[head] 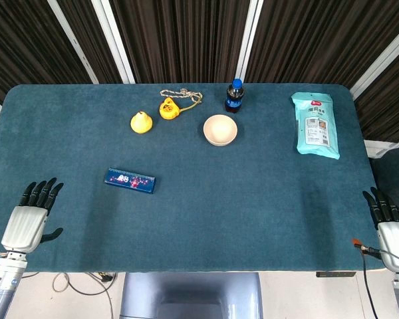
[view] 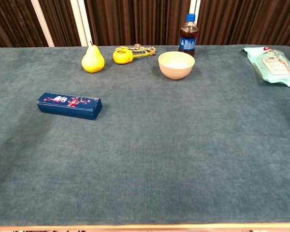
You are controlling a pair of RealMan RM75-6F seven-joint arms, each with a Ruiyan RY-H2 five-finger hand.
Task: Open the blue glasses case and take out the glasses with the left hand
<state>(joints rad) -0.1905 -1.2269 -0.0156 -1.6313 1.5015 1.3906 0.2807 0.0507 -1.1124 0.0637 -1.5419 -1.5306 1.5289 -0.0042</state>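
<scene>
Glasses case: the blue glasses case lies flat and closed on the tabletop, at about 9 o'clock from the table's middle, its long side running roughly 9 to 3 o'clock.
Left hand: the left hand is raised above the near left edge, at 8 o'clock from the case and well apart from it, fingers spread, holding nothing.
Right hand: the right hand is raised at the near right edge, fingers apart, empty.
Bowl: a cream bowl stands at 12 o'clock from centre.
Bottle: a dark bottle stands upright just beyond the bowl.
Fruit: a yellow pear sits at 11 o'clock.
Packet: a pale green packet lies at 2 o'clock.
</scene>
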